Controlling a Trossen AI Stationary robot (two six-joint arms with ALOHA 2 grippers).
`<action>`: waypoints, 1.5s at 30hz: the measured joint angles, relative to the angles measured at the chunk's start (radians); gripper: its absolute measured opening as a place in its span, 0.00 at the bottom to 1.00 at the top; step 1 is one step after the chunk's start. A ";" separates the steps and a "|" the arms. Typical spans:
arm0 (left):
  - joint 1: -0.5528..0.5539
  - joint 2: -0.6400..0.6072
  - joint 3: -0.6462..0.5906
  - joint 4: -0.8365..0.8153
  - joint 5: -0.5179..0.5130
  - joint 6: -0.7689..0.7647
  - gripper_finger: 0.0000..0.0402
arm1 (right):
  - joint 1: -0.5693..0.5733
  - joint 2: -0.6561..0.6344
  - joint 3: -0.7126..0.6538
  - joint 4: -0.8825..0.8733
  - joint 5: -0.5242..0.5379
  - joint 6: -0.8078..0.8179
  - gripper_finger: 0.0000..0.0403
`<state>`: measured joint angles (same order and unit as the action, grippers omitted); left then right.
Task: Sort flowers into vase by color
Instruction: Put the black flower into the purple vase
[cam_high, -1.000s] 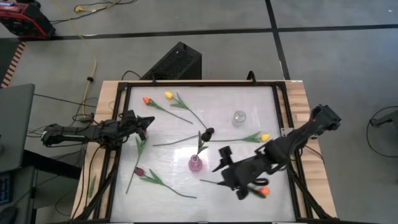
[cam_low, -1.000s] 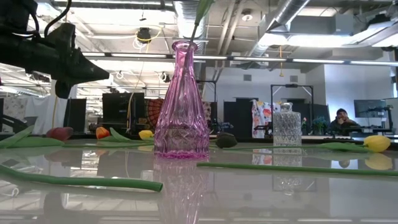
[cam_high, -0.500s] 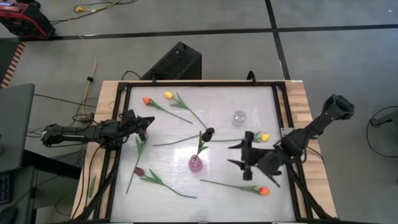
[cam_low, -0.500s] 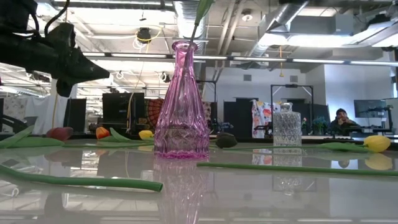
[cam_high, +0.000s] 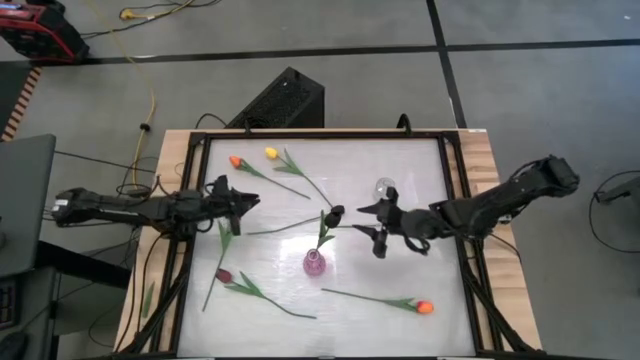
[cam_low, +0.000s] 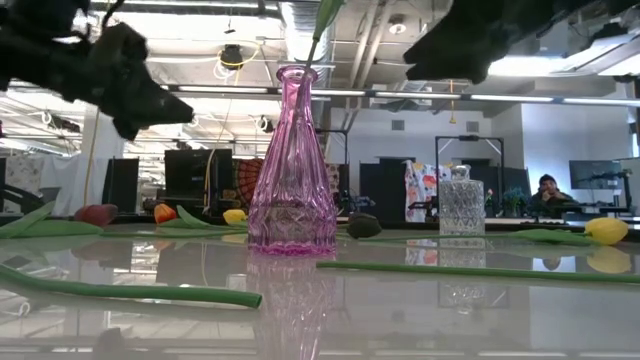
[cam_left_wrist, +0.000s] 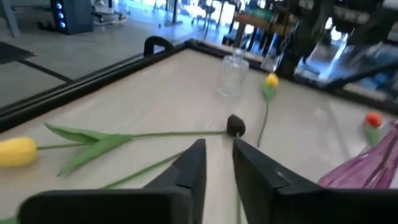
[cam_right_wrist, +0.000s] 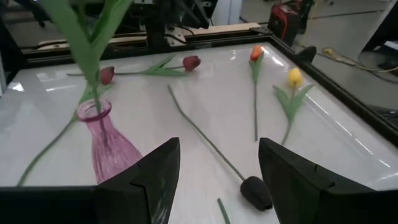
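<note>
No legible writing or brand marks. Right gripper (cam_high: 374, 222) hung spread and empty just right of the dark tulip head (cam_high: 336, 212), near the clear vase (cam_high: 385, 188). Left gripper (cam_high: 243, 199) was narrowly parted, empty, at the table's (cam_high: 420, 165) left. Pink vase (cam_high: 314, 262) held one stem; other flowers lay scattered on the table

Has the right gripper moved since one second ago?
Yes. The right gripper has gone from beside the orange tulip up the table to near the clear vase.
</note>
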<state>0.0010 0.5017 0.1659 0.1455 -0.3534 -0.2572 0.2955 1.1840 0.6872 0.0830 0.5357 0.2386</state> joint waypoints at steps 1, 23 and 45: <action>0.000 0.045 0.023 0.000 0.000 0.017 0.22 | -0.009 0.009 0.000 0.010 -0.012 0.000 0.60; 0.079 1.058 0.364 0.162 0.143 0.166 0.33 | 0.006 0.080 0.000 -0.005 -0.025 0.016 0.60; 0.079 1.060 0.399 0.217 0.100 0.183 0.33 | 0.006 0.080 0.000 -0.048 -0.043 0.049 0.60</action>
<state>0.0799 1.5615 0.5648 0.3630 -0.2539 -0.0746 0.3016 1.2640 0.6872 0.0348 0.4930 0.2878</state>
